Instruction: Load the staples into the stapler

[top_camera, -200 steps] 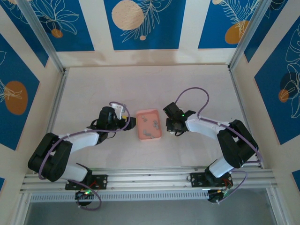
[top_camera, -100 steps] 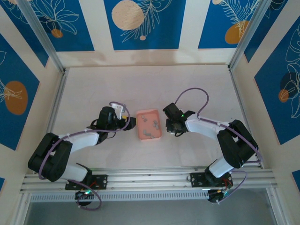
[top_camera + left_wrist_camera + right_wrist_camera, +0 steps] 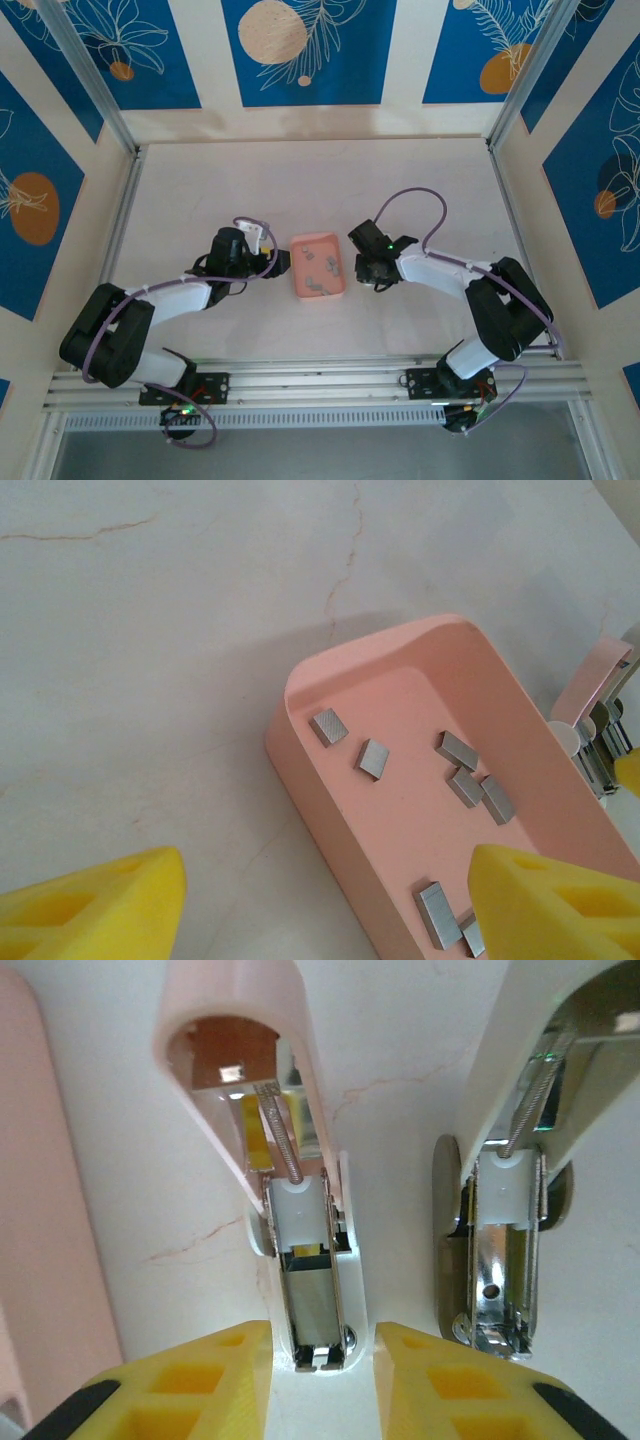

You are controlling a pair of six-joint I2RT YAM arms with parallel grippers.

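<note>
We see the staples (image 3: 465, 785), little grey bits, lying inside the pink tray (image 3: 300, 765). The left gripper (image 3: 325, 905) hangs just left of the tray with its fingers wide apart. Just beside the tray, the right gripper (image 3: 322, 1360) lets go of the open stapler (image 3: 310, 1290) on the table (image 3: 150, 630).

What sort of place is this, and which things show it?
Probably a robot lab work cell: a pale marbled table walled by blue leaf-printed panels, with a slotted aluminium rail along its near edge.
</note>
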